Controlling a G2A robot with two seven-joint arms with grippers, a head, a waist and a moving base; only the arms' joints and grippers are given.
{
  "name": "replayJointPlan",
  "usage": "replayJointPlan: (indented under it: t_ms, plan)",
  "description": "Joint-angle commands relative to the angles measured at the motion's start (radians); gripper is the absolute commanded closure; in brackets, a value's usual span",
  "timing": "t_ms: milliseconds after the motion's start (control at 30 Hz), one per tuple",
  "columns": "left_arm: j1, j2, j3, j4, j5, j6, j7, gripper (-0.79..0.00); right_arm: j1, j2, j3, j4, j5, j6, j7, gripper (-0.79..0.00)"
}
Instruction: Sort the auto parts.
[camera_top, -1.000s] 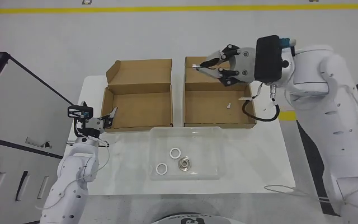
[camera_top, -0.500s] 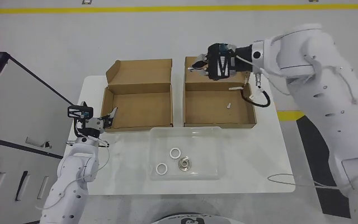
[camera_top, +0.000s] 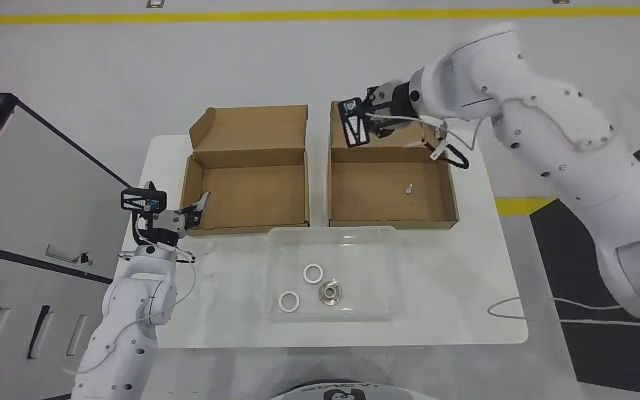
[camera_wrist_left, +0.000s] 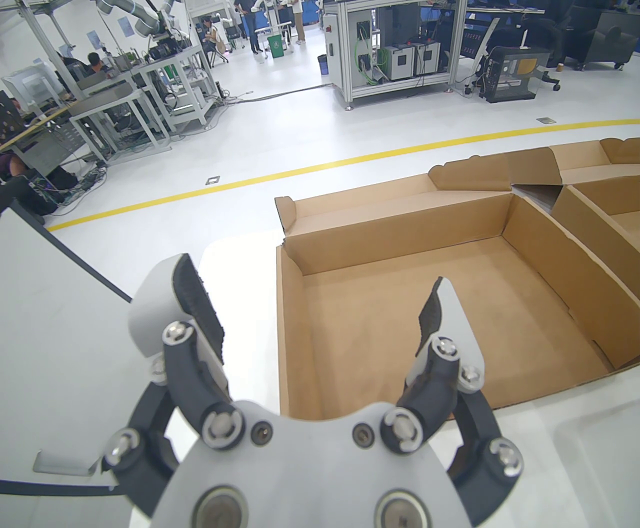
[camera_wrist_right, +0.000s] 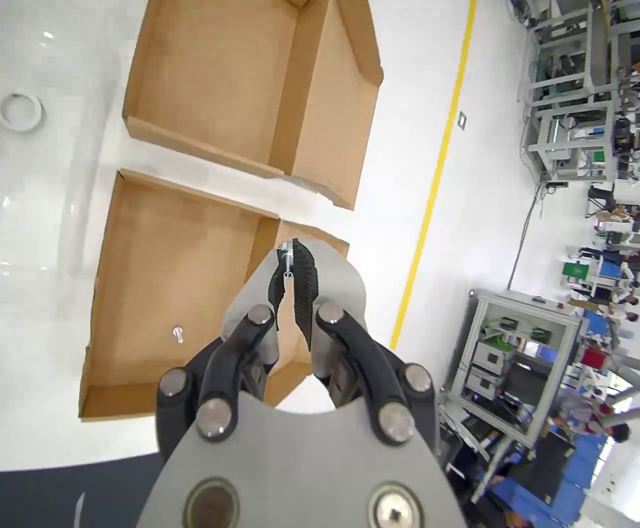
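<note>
Right tool (camera_wrist_right: 291, 260): clamped on a small held screw (camera_wrist_right: 285, 267), up above the back flap of the right box (camera_top: 375, 195).
Held screw: only the threaded shank and a bit of the head peek out between the ribbed pads. The rest is covered.
Left tool (camera_wrist_left: 312, 280): fingers spread wide with nothing between them, hanging just outside the near left corner of the left box (camera_wrist_left: 425, 320).
Loose screw (camera_top: 408, 187): lies on the right box's floor toward its right side, too small to make out in detail.
Clear tray (camera_top: 370, 290): sits just in front of both boxes. Its see-through walls are hard to trace.
Tray contents: 2 white rings (camera_top: 313, 272) and 1 metal flanged part (camera_top: 329, 293), close together in the left half.
Cut off: in the left wrist view the right box shows only as a corner.
Edges: the 2 boxes stand side by side with a narrow gap, their back flaps up along the far edge of the surface (camera_top: 450, 290).
Open room: bare strips of surface left of the left box, right of the tray, and along the near edge.
</note>
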Motion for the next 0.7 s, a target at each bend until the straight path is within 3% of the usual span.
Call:
replayJointPlan:
  t_ms: [0, 267, 533, 667]
  plan:
    - [0.0, 0.0, 0.0, 0.0, 0.0, 0.0, 0.0, -0.785, 0.029, -0.004, -0.047, 0.018, -0.014, 0.0, 0.017, 0.0]
    - [0.0, 0.0, 0.0, 0.0, 0.0, 0.0, 0.0, -0.785, 0.087, -0.022, -0.172, 0.086, 0.019, 0.0, 0.09, 0.0]
    - [0.0, 0.0, 0.0, 0.0, 0.0, 0.0, 0.0, -0.785, 0.098, -0.042, -0.278, 0.122, 0.139, 0.0, 0.23, 0.0]
    - [0.0, 0.0, 0.0, 0.0, 0.0, 0.0, 0.0, -0.785, 0.086, -0.05, -0.296, 0.148, 0.179, 0.0, 0.236, 0.0]
